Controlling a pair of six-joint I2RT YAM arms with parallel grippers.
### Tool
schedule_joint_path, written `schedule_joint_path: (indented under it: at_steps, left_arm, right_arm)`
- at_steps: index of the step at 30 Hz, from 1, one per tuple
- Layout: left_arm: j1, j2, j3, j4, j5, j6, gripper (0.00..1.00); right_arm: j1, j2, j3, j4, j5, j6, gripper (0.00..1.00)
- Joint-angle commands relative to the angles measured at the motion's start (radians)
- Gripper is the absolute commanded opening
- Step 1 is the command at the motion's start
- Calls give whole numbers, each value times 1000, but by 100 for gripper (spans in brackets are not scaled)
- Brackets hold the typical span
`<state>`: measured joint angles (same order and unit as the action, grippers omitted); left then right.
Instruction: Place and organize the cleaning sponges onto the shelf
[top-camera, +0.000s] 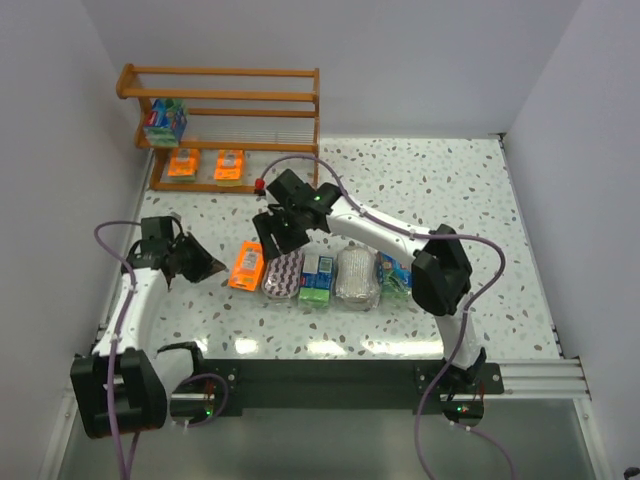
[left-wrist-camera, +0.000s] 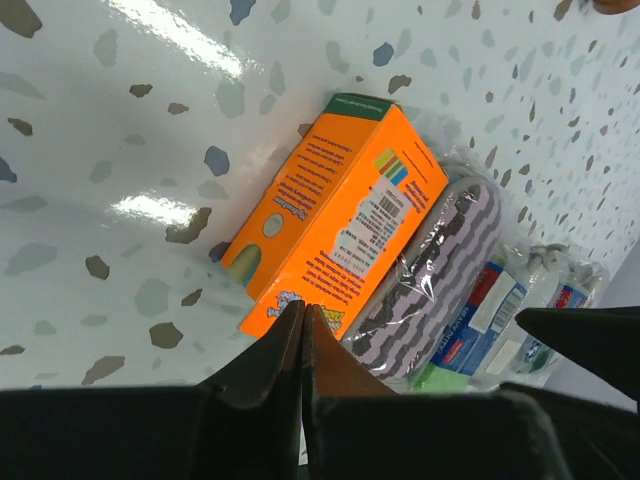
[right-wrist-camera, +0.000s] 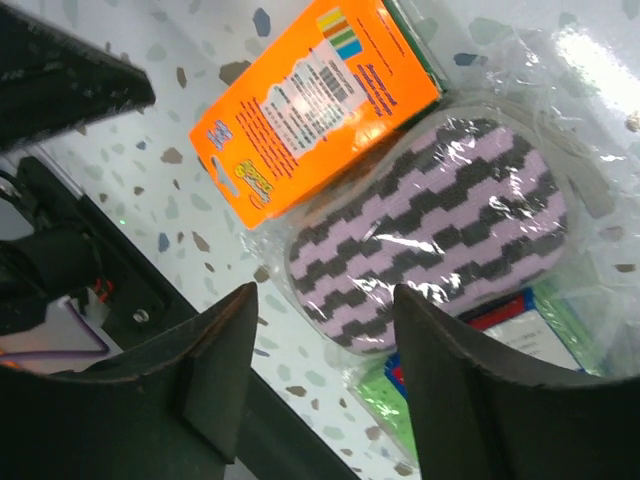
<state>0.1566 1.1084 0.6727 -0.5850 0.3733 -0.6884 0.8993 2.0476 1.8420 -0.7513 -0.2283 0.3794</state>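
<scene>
Shut left pincer (left-wrist-camera: 302, 312), tips by corner of orange pack (left-wrist-camera: 335, 215) on surface (left-wrist-camera: 120, 150): barcode and colour bars there, print too small to read. Touching it rightward, purple zigzag pad (right-wrist-camera: 430, 230) in clear wrap, below wide-open right pincer (right-wrist-camera: 322, 295).

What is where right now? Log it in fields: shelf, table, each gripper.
shelf: shelved blue-and-green block on middle tier, two shelved orange packs on bottom tier
table, row left to right: loose orange pack, purple zigzag pad, loose blue-and-green block, grey-white pad, another wrapped pack
left gripper: shut, empty, beside loose orange pack
right gripper: open, above purple zigzag pad
</scene>
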Motion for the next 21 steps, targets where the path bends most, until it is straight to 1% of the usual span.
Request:
schedule_joint_path:
  at_steps: [1, 2, 3, 4, 5, 6, 7, 11, 15, 18, 20, 21]
  left_arm:
    - [-3, -119, 21, -114, -43, -13, 5]
    - [-2, -145, 16, -122, -36, -16, 5]
    - [-3, -153, 10, -127, -25, -7, 3]
    - [-3, -141, -7, -154, -19, 4, 0]
    - [-3, -137, -22, -160, 1, 13, 0]
    - [-2, -134, -44, -161, 21, 24, 0]
    - [-3, -136, -86, -154, 36, 27, 0]
    - [-3, -180, -169, -124, 130, 0, 0]
    - [-5, -177, -205, -116, 147, 12, 0]
    - [-5, -171, -249, -58, 153, -14, 0]
    - [-5, -156, -272, 39, 159, -37, 0]
    - [-5, -145, -289, 112, 157, -60, 0]
  right_arm:
    - [24, 43, 86, -2, -43, -8, 58]
    - [27, 54, 97, 1, -58, -8, 50]
    - [33, 66, 109, 4, -68, -10, 33]
    - [39, 88, 131, 7, -75, -7, 25]
    - [39, 103, 141, 9, -85, -5, 16]
    - [43, 115, 152, 7, -91, -2, 3]
    - [46, 126, 169, 7, -94, -2, 0]
    - [50, 160, 169, 27, -85, 3, 0]
    - [53, 189, 161, 55, -92, 7, 0]
    - [59, 218, 172, 61, -88, 12, 0]
    - [62, 227, 174, 72, -74, 19, 0]
    - [64, 235, 174, 76, -69, 22, 0]
